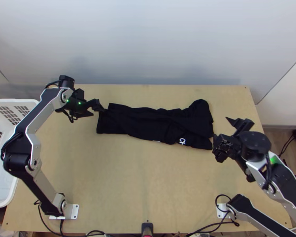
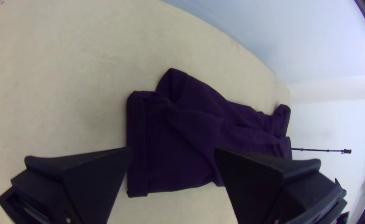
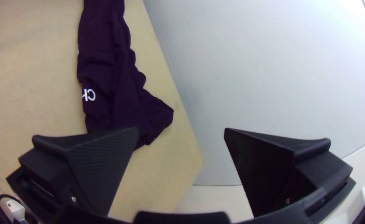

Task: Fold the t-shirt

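T-shirt point(image 1: 148, 122) lies as a long, creased strip toward the table's point(image 1: 120, 185) twelve o'clock. White basket point(image 1: 13, 102) by the nine o'clock edge; left end effector point(image 1: 97, 111), spread, at the strip's ten; wood stretches to six; right end effector point(image 1: 221, 132), spread, near three.

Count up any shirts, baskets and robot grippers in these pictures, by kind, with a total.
Black cloth t-shirt: 1
White plastic basket: 1
Grippers with wide flat black fingers: 2 (left gripper, right gripper)
Total: 4
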